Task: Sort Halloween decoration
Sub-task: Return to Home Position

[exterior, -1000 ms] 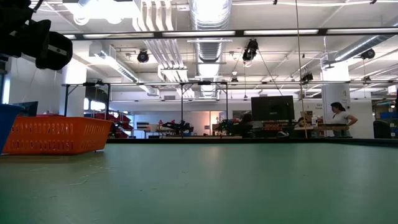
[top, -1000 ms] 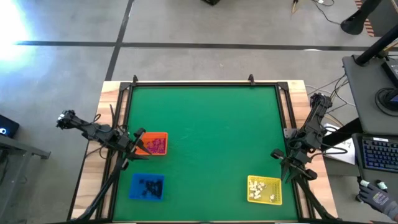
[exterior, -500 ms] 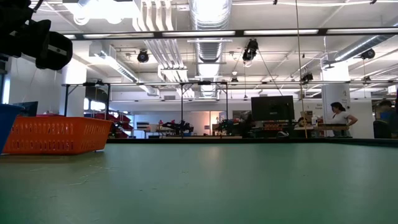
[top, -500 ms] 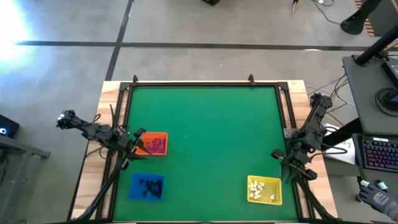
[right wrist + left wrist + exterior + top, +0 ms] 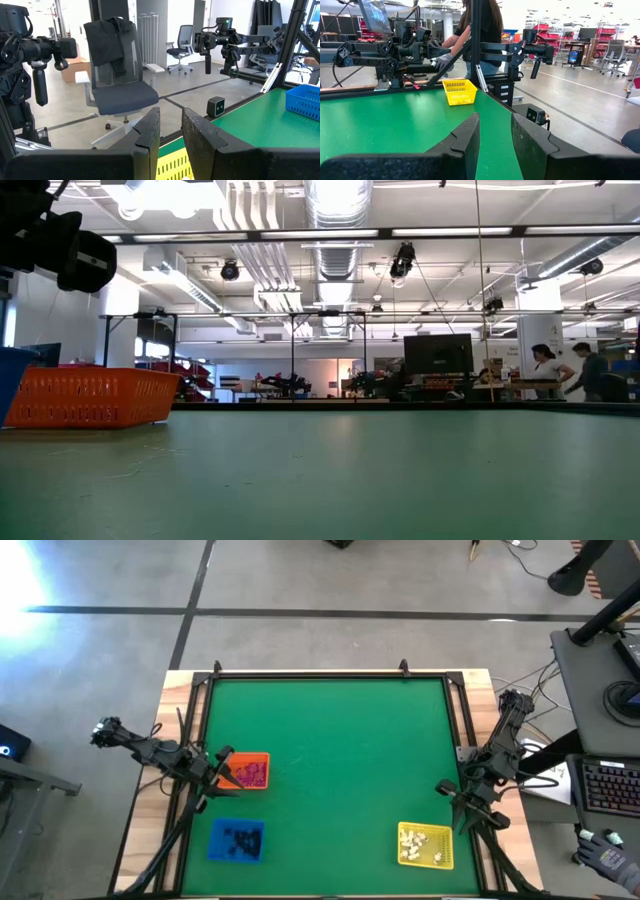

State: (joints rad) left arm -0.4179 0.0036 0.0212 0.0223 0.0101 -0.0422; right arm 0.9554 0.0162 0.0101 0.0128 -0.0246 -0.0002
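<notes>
The Halloween decoration lies in three trays on the green mat. Pinkish-purple trinkets fill the orange tray, black ones the blue tray, white ones the yellow tray. My left gripper hangs level at the table's left edge, just beside the orange tray. Its fingers are a little open with nothing between them. My right gripper hangs level at the right edge, above the yellow tray's far side. It is also slightly open and holds nothing.
A black frame borders the mat, with wooden strips outside it. The mat's middle and far half carry nothing. A desk with a keyboard stands right of the table, and a gloved hand rests near it. People stand in the room behind.
Neither arm nor any tray has moved. Far behind the table a person has walked into the low view at its right side.
</notes>
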